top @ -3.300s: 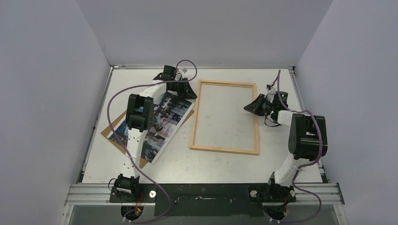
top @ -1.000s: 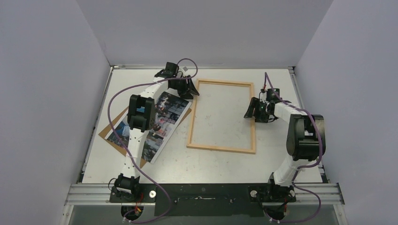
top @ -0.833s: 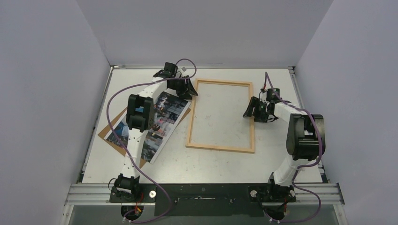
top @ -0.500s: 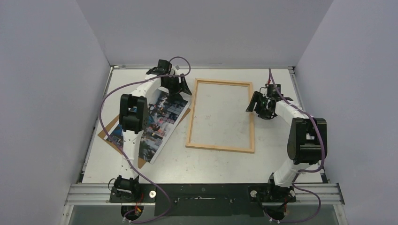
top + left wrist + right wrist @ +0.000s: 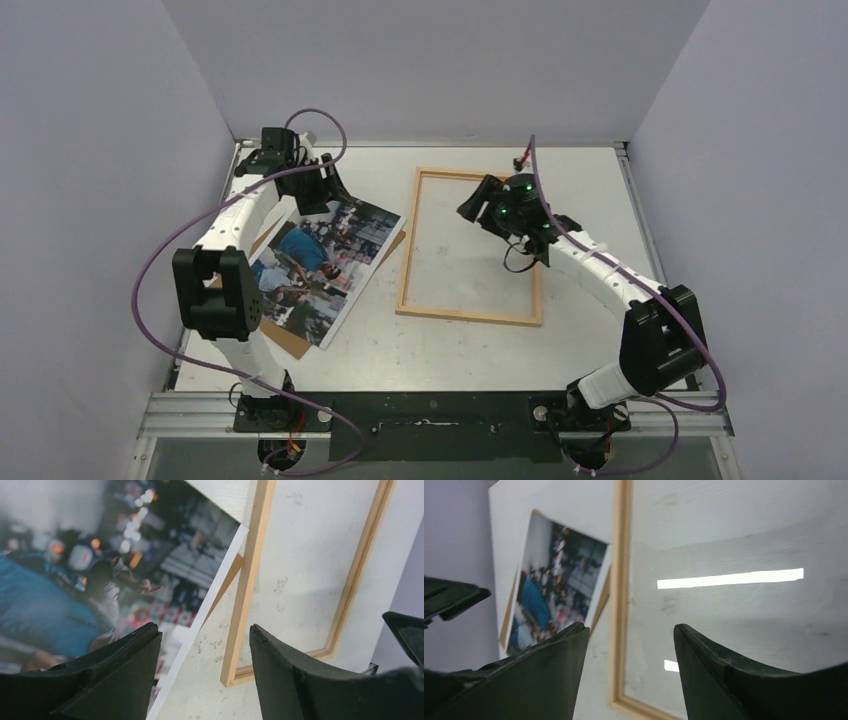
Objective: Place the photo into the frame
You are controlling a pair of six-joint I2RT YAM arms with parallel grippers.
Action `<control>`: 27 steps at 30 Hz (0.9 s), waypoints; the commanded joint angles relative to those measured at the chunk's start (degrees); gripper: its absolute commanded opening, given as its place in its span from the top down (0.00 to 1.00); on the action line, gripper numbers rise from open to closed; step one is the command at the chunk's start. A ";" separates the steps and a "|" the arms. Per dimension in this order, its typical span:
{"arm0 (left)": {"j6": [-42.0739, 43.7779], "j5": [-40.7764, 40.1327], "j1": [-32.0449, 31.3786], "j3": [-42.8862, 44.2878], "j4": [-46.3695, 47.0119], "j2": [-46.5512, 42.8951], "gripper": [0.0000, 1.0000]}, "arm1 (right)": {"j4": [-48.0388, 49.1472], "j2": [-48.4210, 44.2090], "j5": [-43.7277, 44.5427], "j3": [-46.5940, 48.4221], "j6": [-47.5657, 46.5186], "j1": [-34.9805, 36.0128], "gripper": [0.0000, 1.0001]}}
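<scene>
Pale-wood bars mark the frame (image 5: 409,246), flat on the white desk (image 5: 450,345). The photo (image 5: 320,260) lies just left of it on a brown backing board (image 5: 291,343). The left fingers (image 5: 324,192) hover wide apart over the photo's far edge. The right fingers (image 5: 472,207), equally wide, hang above the frame, holding nothing.

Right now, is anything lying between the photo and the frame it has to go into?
Nothing lies on the table between them: the photo has a corner almost meeting the frame at its left bar. But the right tool, open and empty, hangs over the frame's far part and may need to clear off.
</scene>
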 commanded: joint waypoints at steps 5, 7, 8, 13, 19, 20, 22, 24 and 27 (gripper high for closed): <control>0.80 -5.64 3.58 -15.35 1.96 -15.84 0.42 | 11.04 4.96 11.22 3.88 18.63 23.52 0.36; -1.32 -5.89 5.76 -20.35 4.69 -18.99 0.46 | 13.58 7.72 12.65 4.37 21.66 28.27 0.37; -2.44 -6.11 6.43 -22.72 5.95 -20.36 0.49 | 13.05 9.55 12.99 5.40 22.98 30.27 0.38; -7.19 -5.33 8.77 -32.98 9.40 -26.09 0.60 | 7.67 18.73 12.89 11.95 28.74 38.28 0.44; -11.92 -5.96 9.39 -43.46 15.63 -27.59 0.69 | 1.81 27.05 13.16 17.44 34.21 42.71 0.47; -12.35 -6.00 9.53 -44.57 16.37 -27.03 0.74 | 0.90 27.71 13.12 18.00 34.90 42.91 0.47; -12.77 -6.83 9.56 -45.88 17.01 -25.80 0.86 | -0.32 28.67 13.99 18.77 35.14 43.37 0.47; -13.19 -8.17 9.59 -46.23 16.64 -24.64 0.92 | -1.41 29.25 14.69 18.95 35.63 43.62 0.47; -13.73 -9.88 9.60 -46.50 15.58 -23.57 0.98 | -1.01 30.71 14.02 19.51 35.73 43.61 0.48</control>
